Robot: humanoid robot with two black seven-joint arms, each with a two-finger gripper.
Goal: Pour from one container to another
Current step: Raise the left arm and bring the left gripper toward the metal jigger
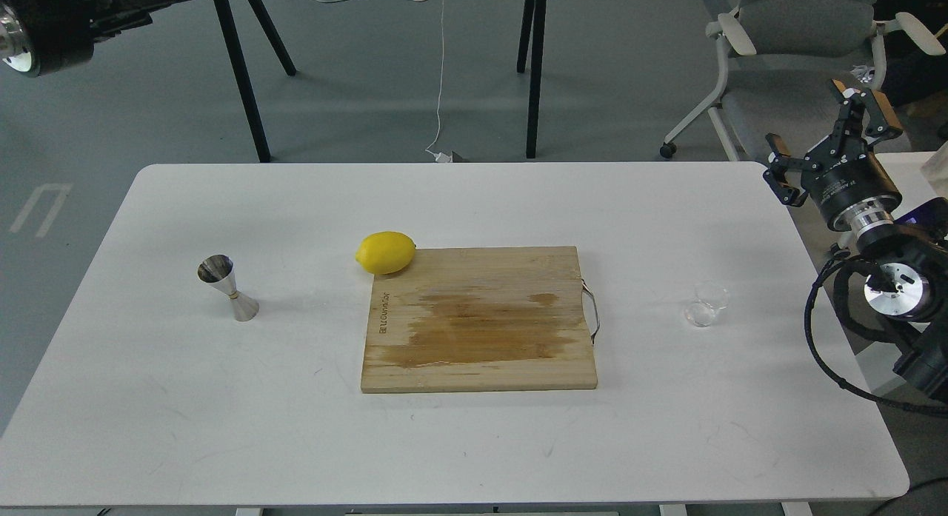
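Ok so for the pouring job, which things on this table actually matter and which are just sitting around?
Part of the job:
- glass cup, on the table's right side
- steel jigger, upright on the left
- right gripper, jaws spread, empty, off the table's right edge

Just lying about:
- lemon, touching the board's far left corner
- wooden cutting board, stained, mid-table
- office chair, behind

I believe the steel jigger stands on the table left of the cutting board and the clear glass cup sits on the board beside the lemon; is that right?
Not quite: the head view shows the clear glass cup on the bare table, right of the cutting board, far from the lemon. The steel jigger does stand left of the board.
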